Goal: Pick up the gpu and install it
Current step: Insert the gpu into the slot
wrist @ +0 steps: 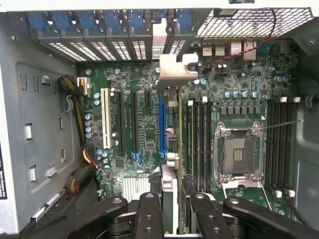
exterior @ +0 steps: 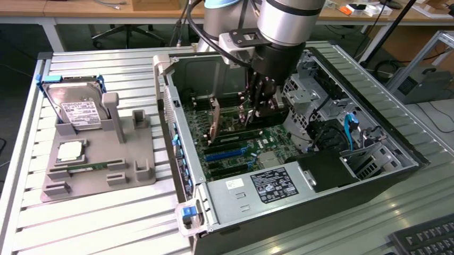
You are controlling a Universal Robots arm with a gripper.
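The gpu (exterior: 230, 119) is a thin dark card standing on edge inside the open computer case (exterior: 177, 133), over the motherboard's expansion slots. My gripper (exterior: 259, 109) reaches down into the case from above, shut on the card's upper edge. In the wrist view the gpu (wrist: 172, 149) appears edge-on between the black fingers (wrist: 149, 214) of the gripper (wrist: 174, 199). Its silvery bracket (wrist: 175, 69) points to the case's rear slot openings. The card runs alongside the blue slot (wrist: 162, 124). I cannot tell whether its lower edge touches a slot.
A grey fixture (exterior: 99, 159) on the exterior view's left holds a hard drive (exterior: 80, 109), a processor (exterior: 71, 151) and a memory stick (exterior: 85, 169). Inside the case are the power supply (exterior: 262, 188), drive cages (exterior: 312, 90), a processor socket (wrist: 238, 154) and cables (wrist: 79, 139). A keyboard (exterior: 426, 239) lies nearby.
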